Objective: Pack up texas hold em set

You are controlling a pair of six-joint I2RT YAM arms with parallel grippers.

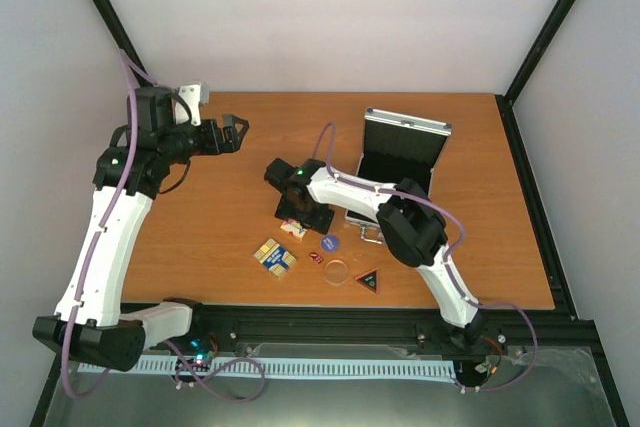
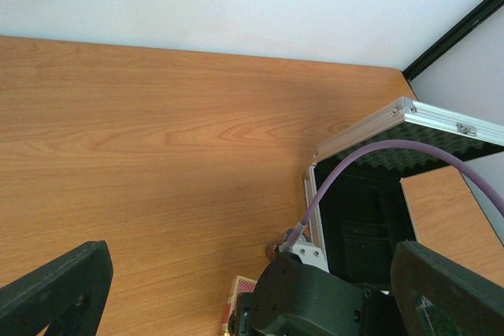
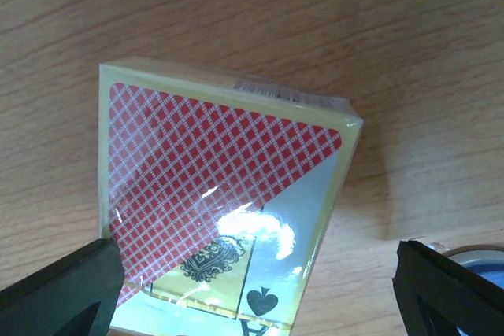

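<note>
The silver case (image 1: 402, 150) stands open at the back right, its black lining showing; it also shows in the left wrist view (image 2: 370, 194). The red deck (image 3: 213, 186) lies on the table between the open fingers of my right gripper (image 3: 256, 300); the left finger (image 3: 67, 293) is at its edge and the right finger (image 3: 453, 293) is apart. From above, my right gripper (image 1: 297, 219) hangs over the red deck (image 1: 293, 230). The blue-gold deck (image 1: 275, 256), blue chip (image 1: 330, 243), red dice (image 1: 315, 258), clear disc (image 1: 338, 271) and black triangle (image 1: 368, 280) lie near the front. The dark cylinder is not in view. My left gripper (image 1: 233, 133) is open and empty.
The case's handle (image 1: 369, 235) lies at its near edge, beside my right arm's elbow. A black frame post stands at the table's back right corner (image 2: 457, 33). My right arm's wrist (image 2: 315, 297) fills the space under my left gripper's view.
</note>
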